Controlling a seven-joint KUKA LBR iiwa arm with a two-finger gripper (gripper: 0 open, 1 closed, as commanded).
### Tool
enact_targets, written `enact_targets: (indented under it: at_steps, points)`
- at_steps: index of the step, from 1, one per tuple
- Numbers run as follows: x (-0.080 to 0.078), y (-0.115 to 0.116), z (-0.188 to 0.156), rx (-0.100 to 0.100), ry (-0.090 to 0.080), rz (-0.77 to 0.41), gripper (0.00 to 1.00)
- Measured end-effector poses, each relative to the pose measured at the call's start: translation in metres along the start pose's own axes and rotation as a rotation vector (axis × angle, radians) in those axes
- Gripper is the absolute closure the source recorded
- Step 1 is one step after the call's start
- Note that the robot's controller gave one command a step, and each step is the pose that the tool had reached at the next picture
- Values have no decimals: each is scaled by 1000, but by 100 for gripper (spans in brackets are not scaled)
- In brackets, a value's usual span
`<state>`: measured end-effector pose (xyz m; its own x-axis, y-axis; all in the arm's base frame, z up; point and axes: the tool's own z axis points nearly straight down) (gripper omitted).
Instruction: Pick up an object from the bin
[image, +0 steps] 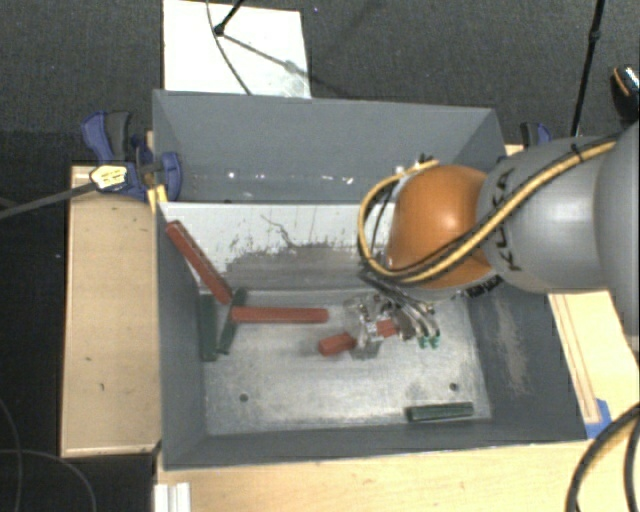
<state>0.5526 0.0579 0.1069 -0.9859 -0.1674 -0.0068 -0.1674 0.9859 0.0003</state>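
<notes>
My gripper (392, 324) is down near the bin floor, right of the middle, under the orange wrist cover. A short red-brown block (335, 346) lies on the floor just left of it, touching or nearly touching its lower left part. A small reddish piece (387, 328) shows within the gripper's metal parts; I cannot tell whether it is held. A long red-brown bar (279, 315) lies flat, pointing toward the gripper from the left.
Another red-brown bar (196, 261) leans along the left wall, with two dark green bars (208, 327) below it in the left corner. A dark green bar (439, 411) lies by the front wall at the right. The arm covers the bin's right rear.
</notes>
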Motion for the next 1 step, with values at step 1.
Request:
enact_targets:
  at_steps: [1]
  points:
    - [-1, 0, -11, -1, 0, 6, 100]
